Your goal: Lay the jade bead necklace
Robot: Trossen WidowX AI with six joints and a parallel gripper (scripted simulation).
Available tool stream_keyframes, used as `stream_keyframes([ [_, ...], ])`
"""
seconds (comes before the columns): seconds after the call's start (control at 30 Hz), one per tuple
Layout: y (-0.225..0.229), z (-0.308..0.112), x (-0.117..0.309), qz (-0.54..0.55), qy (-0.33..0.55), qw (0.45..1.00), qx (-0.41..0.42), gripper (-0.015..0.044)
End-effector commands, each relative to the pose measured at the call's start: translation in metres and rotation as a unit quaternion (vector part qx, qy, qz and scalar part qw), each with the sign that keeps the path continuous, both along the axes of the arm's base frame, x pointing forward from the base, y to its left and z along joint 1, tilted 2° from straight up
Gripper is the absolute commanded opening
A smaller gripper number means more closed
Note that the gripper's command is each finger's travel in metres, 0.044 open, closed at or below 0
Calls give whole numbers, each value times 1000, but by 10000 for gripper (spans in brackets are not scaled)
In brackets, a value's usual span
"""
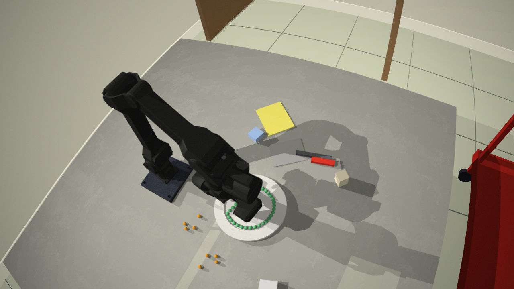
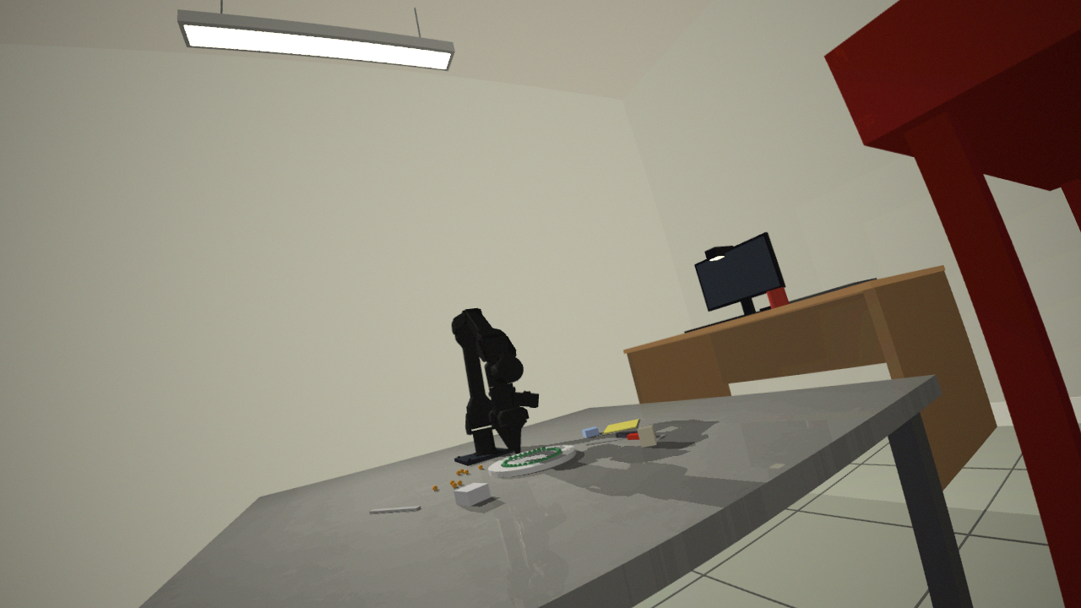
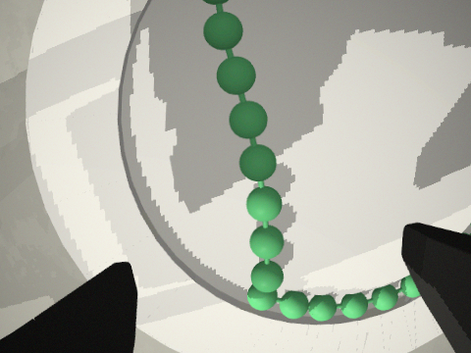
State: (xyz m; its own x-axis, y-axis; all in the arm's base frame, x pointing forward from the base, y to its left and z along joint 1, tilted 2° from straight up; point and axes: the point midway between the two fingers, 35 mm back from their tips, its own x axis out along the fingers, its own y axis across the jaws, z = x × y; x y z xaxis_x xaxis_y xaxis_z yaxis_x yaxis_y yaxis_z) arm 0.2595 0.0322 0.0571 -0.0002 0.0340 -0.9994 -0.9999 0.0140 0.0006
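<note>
The round white bead board (image 1: 251,235) (image 2: 521,474) (image 3: 51,123) lies on the table with the jade bead necklace (image 1: 274,205) (image 2: 560,452) (image 3: 264,204) on it. In the top view the beads follow the groove along the right and near sides. In the wrist view one row lies near the groove at the bottom, then bends sharply, and a straight strand runs up inside the ring, off the groove. My gripper (image 2: 517,450) (image 3: 274,261) is open above the board, its fingers wide on either side of that bend, holding nothing. The arm hides part of the ring in the top view.
Several orange beads (image 1: 194,227) lie left of the board, and a white block (image 1: 268,283) (image 2: 472,494) in front. Beyond are a blue block (image 1: 256,134), yellow pad (image 1: 275,118), grey sheet (image 1: 287,159), dark bar (image 1: 305,153), red block (image 1: 322,161) and beige cube (image 1: 341,178).
</note>
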Motion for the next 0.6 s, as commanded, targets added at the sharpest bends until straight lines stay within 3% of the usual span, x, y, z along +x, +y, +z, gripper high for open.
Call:
stream_keyframes([
  [0.0,30,11,0,-29,1,1000,3,204],
  [0.13,60,23,-4,-59,2,998,4,120],
  [0.57,71,11,-6,-69,3,998,5,120],
])
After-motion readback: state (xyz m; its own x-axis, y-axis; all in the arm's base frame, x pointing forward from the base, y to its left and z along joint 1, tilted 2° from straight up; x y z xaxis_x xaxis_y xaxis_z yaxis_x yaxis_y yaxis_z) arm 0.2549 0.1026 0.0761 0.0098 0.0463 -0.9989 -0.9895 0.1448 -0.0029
